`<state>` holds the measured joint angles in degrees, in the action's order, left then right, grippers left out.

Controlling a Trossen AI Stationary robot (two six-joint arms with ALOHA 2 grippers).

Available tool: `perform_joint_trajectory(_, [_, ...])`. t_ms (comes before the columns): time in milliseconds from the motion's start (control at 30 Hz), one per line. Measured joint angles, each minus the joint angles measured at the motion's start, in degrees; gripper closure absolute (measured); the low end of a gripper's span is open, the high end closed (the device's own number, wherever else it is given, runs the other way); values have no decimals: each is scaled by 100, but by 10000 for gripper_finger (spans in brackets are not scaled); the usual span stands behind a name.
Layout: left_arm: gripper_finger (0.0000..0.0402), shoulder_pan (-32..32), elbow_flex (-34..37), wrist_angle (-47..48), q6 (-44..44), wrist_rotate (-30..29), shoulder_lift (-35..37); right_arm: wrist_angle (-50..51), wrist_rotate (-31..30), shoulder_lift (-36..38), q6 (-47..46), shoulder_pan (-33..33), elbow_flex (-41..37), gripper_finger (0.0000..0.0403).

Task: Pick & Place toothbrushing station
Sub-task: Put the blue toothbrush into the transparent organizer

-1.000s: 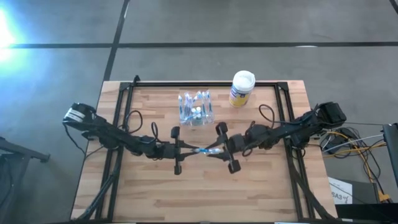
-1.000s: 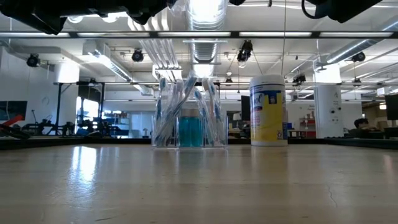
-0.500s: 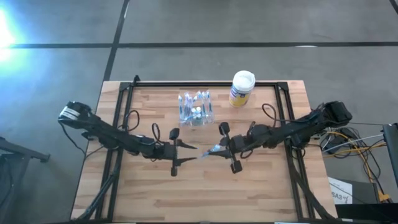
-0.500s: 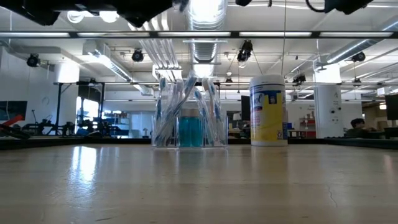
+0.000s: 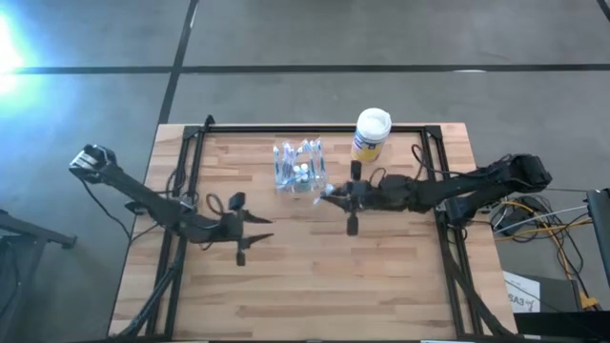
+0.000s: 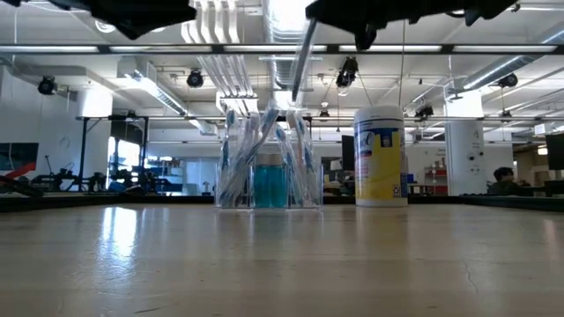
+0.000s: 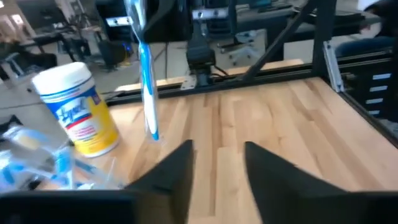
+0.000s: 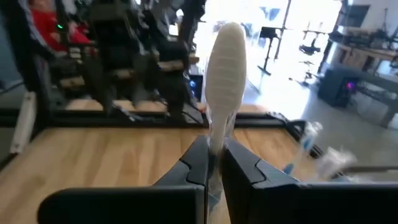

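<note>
Just ahead of the right gripper (image 5: 335, 197), nearly touching its tips, stands the station (image 5: 300, 166), a clear holder packed with brushes around a blue bottle. The canister (image 5: 370, 134) stands off to the side of the arm, toward the back rail, apart from the station.

That gripper is clenched on a toothbrush (image 8: 222, 87): its wrist view shows the white handle pinched between both fingers (image 8: 194, 163) and running out past them. From the left wrist view the same brush (image 7: 144, 74) hangs nearly upright with its blue end down, and the low view shows it slanting down toward the station's open top.

A little nearer the front, on the left side of the table (image 5: 286, 286), the left gripper (image 5: 255, 231) hovers with its fingers (image 7: 169, 177) spread and nothing between them.

The brush looks light, stiff and smooth, so a pinch on the handle could let it twist or slip; a grip near mid-handle seems steadiest. The station is probably thin, light plastic that will slide or tip if the brush jams against those already inside, so any hold on it should be at its walls, gently.
</note>
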<state>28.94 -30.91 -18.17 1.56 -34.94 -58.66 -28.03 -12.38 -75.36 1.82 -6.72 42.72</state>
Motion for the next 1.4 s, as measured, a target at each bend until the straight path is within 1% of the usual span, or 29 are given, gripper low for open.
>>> perform_joint_trajectory(67, [296, 243, 246, -56, 0, -229, 275, 3, 56, -86, -6, 206, -39, 387])
perform_joint_trajectory(167, [376, 570, 631, -136, -20, -236, 621, -49, 344, -250, 93, 576, -122, 387])
perform_joint_trajectory(200, [388, 661, 748, -201, -51, -224, 693, -76, 403, -291, 91, 720, -141, 387])
perform_joint_trajectory(367, [384, 1004, 1217, -855, -59, -197, 883, -156, 474, -390, 16, 1312, -172, 387])
perform_joint_trajectory(533, [388, 1105, 1346, -877, -70, -149, 918, -339, 474, -568, -49, 1713, -179, 387])
perform_joint_trajectory(633, [390, 1108, 1348, -883, -77, 6, 882, -299, 474, -779, -190, 1939, -181, 387])
perform_joint_trajectory(733, [388, 1109, 1348, -882, -76, 133, 862, -341, 473, -1050, -254, 2080, -190, 387])
perform_joint_trajectory(967, [392, 1107, 1334, -889, -3, 125, 866, -594, 521, -1679, -317, 2197, -190, 387])
perform_joint_trajectory(1133, [397, 1106, 1326, -1347, 64, -249, 911, -718, 1121, -2024, -275, 2336, -189, 387])
perform_joint_trajectory(1333, [393, 1107, 1331, -1399, 271, -9, 1006, -883, 1682, -2227, -253, 2496, -166, 387])
perform_joint_trajectory(1400, [388, 1107, 1331, -1390, 278, -9, 1006, -887, 1734, -2244, -254, 2509, -165, 383])
